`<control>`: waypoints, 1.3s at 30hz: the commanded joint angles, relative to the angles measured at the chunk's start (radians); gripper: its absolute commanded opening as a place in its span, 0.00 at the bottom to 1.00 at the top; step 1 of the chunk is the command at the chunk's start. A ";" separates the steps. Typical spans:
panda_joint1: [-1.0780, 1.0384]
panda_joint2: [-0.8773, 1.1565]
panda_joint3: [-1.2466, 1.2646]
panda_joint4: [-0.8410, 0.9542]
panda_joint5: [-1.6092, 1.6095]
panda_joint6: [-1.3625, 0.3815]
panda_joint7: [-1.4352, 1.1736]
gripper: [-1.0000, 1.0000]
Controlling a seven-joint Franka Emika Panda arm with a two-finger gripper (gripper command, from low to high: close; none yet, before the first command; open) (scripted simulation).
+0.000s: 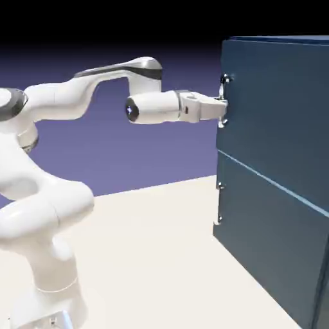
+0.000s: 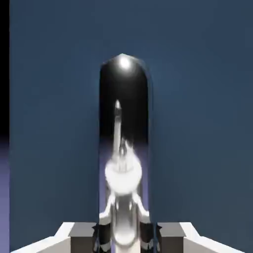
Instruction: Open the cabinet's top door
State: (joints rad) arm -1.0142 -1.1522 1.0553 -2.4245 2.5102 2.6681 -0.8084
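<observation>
The tall dark blue cabinet (image 1: 283, 193) fills the exterior view's right side, its two doors split by a light seam. The top door (image 1: 283, 109) carries a slim silver bar handle (image 1: 223, 99) at its left edge. My gripper (image 1: 222, 106) reaches level from the left and is shut on that handle. In the hand view the shiny handle (image 2: 123, 123) runs up the middle between my two grey fingertips (image 2: 84, 234), against the flat blue top door (image 2: 197, 123). The door looks flush with the cabinet front.
The lower door (image 1: 276, 250) has its own small silver handle (image 1: 219, 204) at its left edge. The cabinet stands on a pale tabletop (image 1: 160, 257), and my arm's base occupies the lower left.
</observation>
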 commanded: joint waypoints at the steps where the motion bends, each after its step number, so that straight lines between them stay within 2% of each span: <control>1: 0.035 -0.005 -0.029 -0.036 -0.014 -0.027 -0.005 0.00; 10: 0.311 -0.093 -0.342 -0.335 -0.239 -0.285 -0.021 0.00; 19: 0.414 -0.197 -0.668 -0.503 -0.548 -0.518 -0.004 0.00; 29: 0.394 -0.214 -1.031 -0.550 -0.903 -0.771 -0.016 0.00; 39: 0.384 -0.067 -1.393 -0.458 -1.252 -1.039 -0.084 0.00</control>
State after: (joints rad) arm -0.6306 -1.2190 -0.3380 -2.8826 1.2584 1.6276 -0.8922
